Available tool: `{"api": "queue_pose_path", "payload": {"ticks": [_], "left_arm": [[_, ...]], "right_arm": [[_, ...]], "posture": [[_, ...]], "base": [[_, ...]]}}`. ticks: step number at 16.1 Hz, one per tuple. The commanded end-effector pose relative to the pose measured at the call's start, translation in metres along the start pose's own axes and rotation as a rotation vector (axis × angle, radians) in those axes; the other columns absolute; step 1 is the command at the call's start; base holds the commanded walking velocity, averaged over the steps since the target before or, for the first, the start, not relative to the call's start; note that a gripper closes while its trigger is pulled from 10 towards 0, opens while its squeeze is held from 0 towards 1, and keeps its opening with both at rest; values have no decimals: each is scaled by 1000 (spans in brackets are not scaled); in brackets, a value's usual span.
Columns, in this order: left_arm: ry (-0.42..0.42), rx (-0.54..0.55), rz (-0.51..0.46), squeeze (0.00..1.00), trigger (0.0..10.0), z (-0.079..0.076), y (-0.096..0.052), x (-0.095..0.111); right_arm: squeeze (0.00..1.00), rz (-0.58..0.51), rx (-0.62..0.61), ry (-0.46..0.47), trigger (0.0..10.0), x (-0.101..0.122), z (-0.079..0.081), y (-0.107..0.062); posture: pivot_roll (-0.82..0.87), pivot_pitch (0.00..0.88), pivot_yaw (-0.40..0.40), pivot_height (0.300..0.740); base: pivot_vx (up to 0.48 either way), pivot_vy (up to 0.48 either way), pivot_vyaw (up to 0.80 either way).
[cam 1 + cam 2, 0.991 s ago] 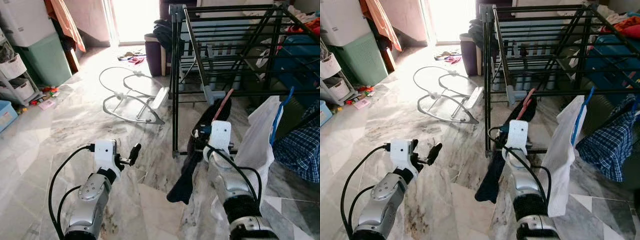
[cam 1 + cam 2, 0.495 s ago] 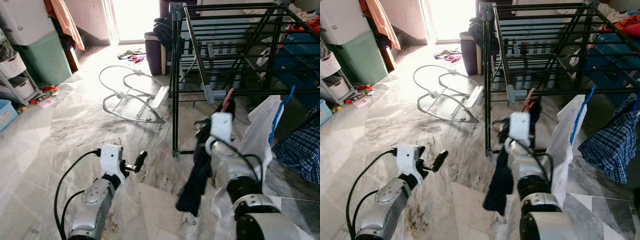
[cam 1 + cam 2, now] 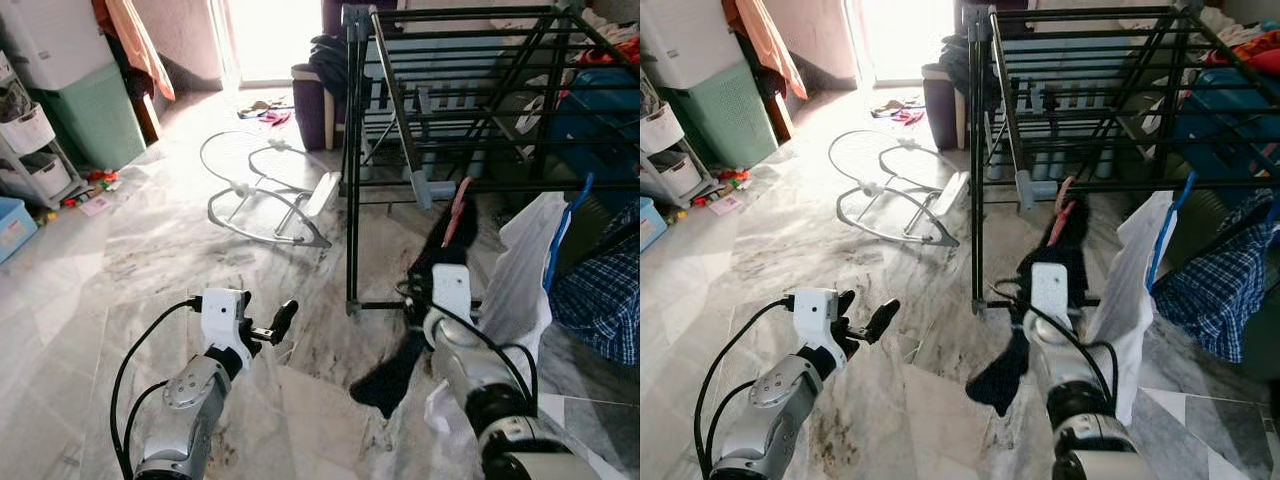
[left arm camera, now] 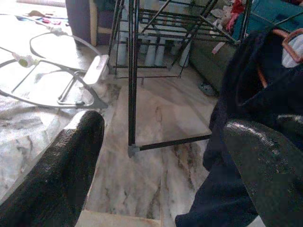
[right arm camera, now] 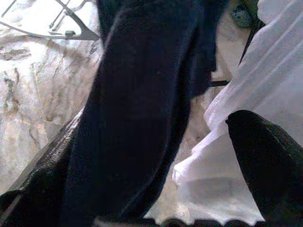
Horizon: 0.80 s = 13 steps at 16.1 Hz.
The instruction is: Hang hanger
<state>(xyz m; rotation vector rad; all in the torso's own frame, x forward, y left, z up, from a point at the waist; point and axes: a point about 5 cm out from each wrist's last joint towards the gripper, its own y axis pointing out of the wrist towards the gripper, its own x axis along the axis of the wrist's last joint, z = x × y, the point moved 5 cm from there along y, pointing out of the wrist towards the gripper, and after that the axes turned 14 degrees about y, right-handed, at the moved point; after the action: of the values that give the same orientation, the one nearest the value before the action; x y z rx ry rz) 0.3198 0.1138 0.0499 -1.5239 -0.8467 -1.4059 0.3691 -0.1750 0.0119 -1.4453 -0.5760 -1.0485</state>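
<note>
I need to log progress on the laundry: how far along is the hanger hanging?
Done: the white garment on a blue hanger already hangs by the black drying rack. In hand: nothing; the right gripper is open, and the dark garment hangs by its pink hanger from a bar of the rack. The left gripper is open, holding nothing.

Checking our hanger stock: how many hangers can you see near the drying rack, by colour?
Pink hanger, inside the dark garment: 1
Blue hanger, inside the white garment: 1
Total: 2
</note>
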Motion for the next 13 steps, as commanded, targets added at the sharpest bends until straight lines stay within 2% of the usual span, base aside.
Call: {"api": "queue_pose_path", "payload": {"ticks": [1,4,6,9,11,13], "left_arm": [[18,-11,-21,0,10000,1,3,8],[19,-20,-33,0,10000,-1,5,11],[17,-20,-36,0,10000,-1,5,12],[18,-23,-34,0,10000,-2,5,11],[21,-36,-33,0,10000,-6,6,11],[17,-27,-25,0,10000,-5,5,9]], "right_arm": [[0,-48,2,12,10000,13,2,-1],[0,-158,55,-16,10000,23,7,-12],[0,-183,80,-40,10000,24,9,-16],[0,-202,80,-57,10000,28,9,-17],[0,-253,59,-77,10000,46,8,-17],[0,-265,32,-71,10000,52,5,-18]], "posture": [[-149,0,33,740],[-148,0,30,740],[-149,0,29,740],[-154,0,29,740],[-151,0,29,740],[-147,0,29,740]], "base": [[270,0,0],[313,0,0],[339,0,0],[341,0,0],[306,0,0],[144,0,0]]}}
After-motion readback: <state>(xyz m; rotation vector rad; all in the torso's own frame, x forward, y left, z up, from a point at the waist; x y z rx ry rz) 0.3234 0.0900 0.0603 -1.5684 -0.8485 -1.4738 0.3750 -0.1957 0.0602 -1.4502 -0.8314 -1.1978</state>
